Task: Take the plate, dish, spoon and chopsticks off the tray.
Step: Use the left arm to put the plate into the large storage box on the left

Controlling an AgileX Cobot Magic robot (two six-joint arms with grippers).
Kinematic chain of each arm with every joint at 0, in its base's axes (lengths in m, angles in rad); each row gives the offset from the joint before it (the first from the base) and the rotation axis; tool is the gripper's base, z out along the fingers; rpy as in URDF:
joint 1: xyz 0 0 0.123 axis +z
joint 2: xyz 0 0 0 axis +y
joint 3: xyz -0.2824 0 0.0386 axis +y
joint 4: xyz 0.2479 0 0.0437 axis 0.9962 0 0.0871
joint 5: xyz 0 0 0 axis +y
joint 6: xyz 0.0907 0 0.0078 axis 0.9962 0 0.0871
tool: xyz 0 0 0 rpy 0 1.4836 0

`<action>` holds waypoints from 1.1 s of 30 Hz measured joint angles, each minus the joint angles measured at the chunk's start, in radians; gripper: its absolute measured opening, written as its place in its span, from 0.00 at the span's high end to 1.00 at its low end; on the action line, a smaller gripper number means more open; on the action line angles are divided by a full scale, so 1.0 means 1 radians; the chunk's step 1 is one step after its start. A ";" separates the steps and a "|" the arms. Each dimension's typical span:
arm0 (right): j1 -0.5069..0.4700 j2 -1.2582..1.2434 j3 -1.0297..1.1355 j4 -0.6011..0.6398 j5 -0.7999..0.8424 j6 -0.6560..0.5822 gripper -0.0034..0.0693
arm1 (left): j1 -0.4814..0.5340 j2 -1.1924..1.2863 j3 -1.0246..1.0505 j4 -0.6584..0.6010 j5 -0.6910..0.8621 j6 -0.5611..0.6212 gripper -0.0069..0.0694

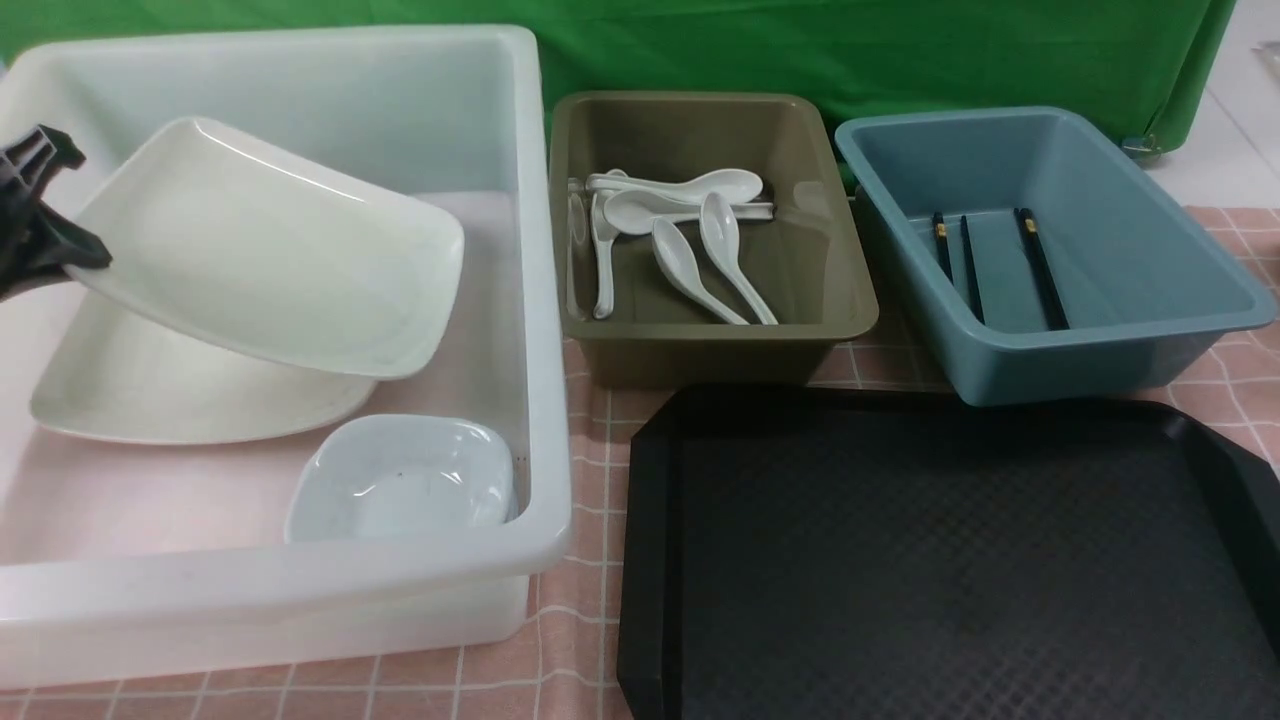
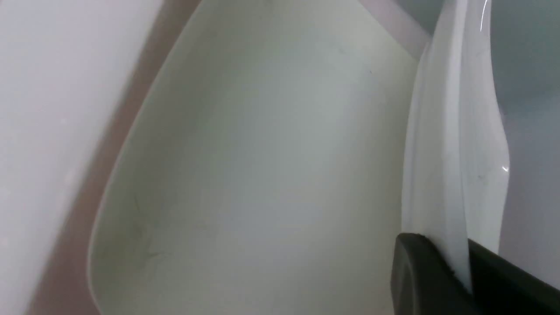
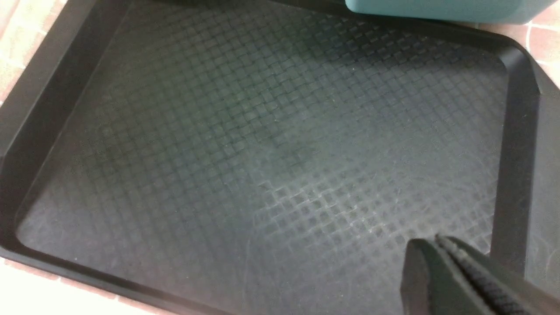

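black diamond-textured tray [image 1: 950, 560], white plate [image 1: 270, 250]

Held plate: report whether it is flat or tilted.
Tilted: the plate hangs slanted in the left claw, above a second plate lying flat in the white tub.

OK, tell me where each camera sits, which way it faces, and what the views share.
Front view: between the arms, facing forward over the white tub, olive tub, blue tub and tray; the left gripper shows at the left edge.
Left wrist view: on the left arm, facing into the white tub; the left gripper pinches the plate by its rim above a second plate.
Right wrist view: on the right arm, facing down at the tray; the shut right gripper shows.
Shared: front and left wrist see both plates; front and right wrist see the tray.
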State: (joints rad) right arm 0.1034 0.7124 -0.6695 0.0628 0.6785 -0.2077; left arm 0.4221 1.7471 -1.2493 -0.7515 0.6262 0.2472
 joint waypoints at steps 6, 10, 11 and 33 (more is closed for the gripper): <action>0.000 0.000 0.000 0.000 -0.002 0.000 0.86 | 0.000 0.001 0.000 0.115 -0.050 -0.005 0.89; 0.000 0.000 0.000 0.000 -0.002 0.000 0.86 | 0.000 0.001 -0.001 0.148 -0.056 -0.012 0.88; 0.000 0.000 0.000 0.000 -0.003 0.000 0.86 | 0.000 0.001 -0.001 0.166 -0.057 -0.022 0.88; 0.000 0.000 0.000 0.000 -0.007 0.000 0.82 | -0.005 0.002 -0.004 0.436 -0.040 -0.211 0.34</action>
State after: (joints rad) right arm 0.1034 0.7124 -0.6695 0.0628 0.6718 -0.2077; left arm 0.4170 1.7491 -1.2529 -0.3156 0.5859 0.0359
